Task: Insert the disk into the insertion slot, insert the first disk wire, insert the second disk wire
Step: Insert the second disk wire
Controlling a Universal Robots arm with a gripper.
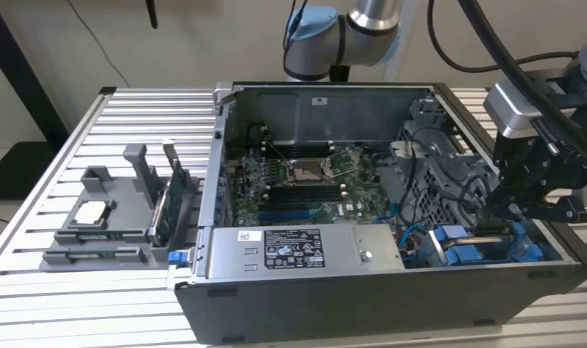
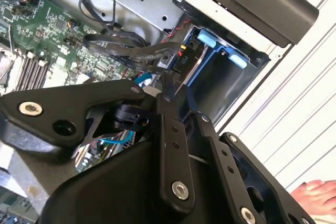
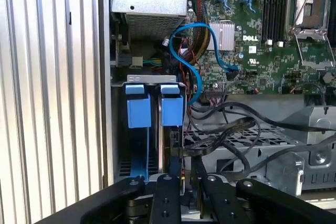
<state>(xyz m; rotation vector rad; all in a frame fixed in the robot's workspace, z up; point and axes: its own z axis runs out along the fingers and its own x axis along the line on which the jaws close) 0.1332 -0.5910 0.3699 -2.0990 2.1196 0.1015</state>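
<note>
From the exterior view, I have the gripper (image 1: pixel 525 206) down inside the computer case (image 1: pixel 371 304), at about four o'clock from the motherboard (image 1: pixel 293 174), just above the insertion slot (image 1: pixel 487 250) with its blue rails.

In the second wrist view, the fingers (image 2: pixel 169 85) are pinched on a black wire (image 2: pixel 131 48) beside the disk (image 2: pixel 191 61) seated in that slot.

In the first wrist view, the blue carrier tabs (image 3: pixel 155 106) stand upright at twelve o'clock from the fingers. I judge a wire insertion is in hand; it calls for lining the plug squarely with the disk's socket.

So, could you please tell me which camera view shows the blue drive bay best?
The first wrist view: the drive bay faces the camera, its two blue tabs plain. The exterior view shows it partly behind the gripper; the second wrist view shows its far end beyond the fingers.
</note>
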